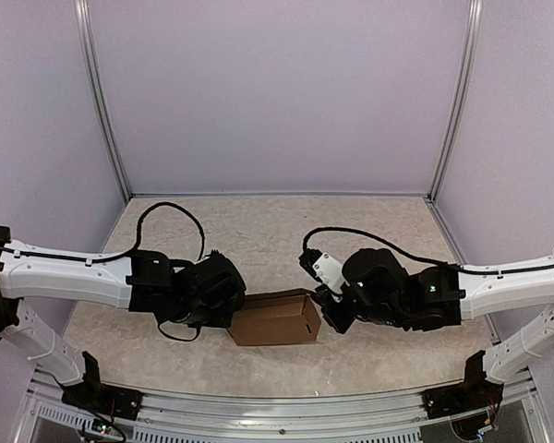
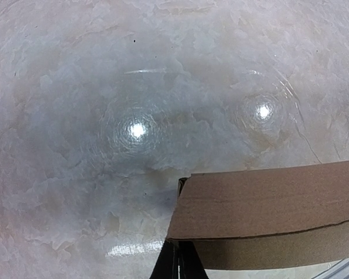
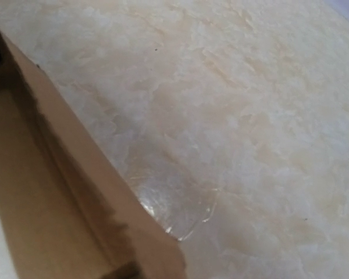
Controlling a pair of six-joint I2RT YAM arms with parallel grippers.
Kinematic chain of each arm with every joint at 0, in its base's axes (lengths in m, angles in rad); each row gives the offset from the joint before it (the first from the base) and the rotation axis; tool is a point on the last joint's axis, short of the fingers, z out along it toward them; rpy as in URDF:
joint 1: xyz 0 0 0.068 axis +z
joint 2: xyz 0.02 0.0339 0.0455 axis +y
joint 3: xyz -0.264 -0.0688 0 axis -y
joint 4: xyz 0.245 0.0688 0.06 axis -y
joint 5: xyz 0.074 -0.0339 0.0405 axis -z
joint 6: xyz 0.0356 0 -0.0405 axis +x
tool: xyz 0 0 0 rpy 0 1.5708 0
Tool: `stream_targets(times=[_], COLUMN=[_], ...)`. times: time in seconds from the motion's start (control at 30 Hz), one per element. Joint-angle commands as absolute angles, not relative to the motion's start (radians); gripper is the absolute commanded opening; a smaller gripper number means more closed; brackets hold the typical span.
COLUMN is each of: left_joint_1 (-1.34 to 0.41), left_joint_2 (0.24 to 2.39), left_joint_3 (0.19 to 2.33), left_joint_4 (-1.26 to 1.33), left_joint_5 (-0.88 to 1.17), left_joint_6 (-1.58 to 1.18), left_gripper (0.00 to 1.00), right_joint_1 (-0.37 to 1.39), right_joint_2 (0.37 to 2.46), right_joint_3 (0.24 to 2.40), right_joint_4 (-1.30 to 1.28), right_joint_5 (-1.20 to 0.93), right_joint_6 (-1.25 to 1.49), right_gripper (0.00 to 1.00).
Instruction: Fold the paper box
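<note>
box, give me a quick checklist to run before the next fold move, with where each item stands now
1. Box lying on the table between both arms: ok.
2. Box raised into an oblong shape: ok.
3. Right end closed: ok, it looks closed in the top view.
4. Left claw shut at the box's left end: ok.
5. Left claw really pinching cardboard: cannot tell.
6. Right claw open or shut at the right end: cannot tell.
</note>
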State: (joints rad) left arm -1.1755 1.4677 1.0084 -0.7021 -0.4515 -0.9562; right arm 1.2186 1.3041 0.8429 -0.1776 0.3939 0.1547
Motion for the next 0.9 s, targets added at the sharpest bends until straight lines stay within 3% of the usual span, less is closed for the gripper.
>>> stream_targets(times=[0.0,0.07,0.5,0.87], left_joint_1=[-1.185,-1.187,-1.218,-1.265], left_joint_2=[1.495,1.501,1.574,1.665], left_joint_3=[1.046,1.058,1.171,1.224], left_joint_4=[-0.744,-0.755,-0.822,-0.824], left_joint_5=[-0.459,-0.465,-0.524,-0.506], left_joint_6=[-0.939,-0.937,-0.917,-0.912], left_gripper=[0.0,0.0,0.0,0.0], right_joint_1=[1.211,1.211,1.209,1.209], right_joint_2=[1.324,1.327,1.312,1.241], right_joint_3=[0.878,0.885,0.863,0.669], right_joint_4=[-0.202,-0.208,-0.245,-0.145], right_joint_5=[0.376,0.372,0.373,0.407], right_joint_6=[0.158,0.16,0.23,0.386], right_gripper=[0.07,0.0,0.0,0.0])
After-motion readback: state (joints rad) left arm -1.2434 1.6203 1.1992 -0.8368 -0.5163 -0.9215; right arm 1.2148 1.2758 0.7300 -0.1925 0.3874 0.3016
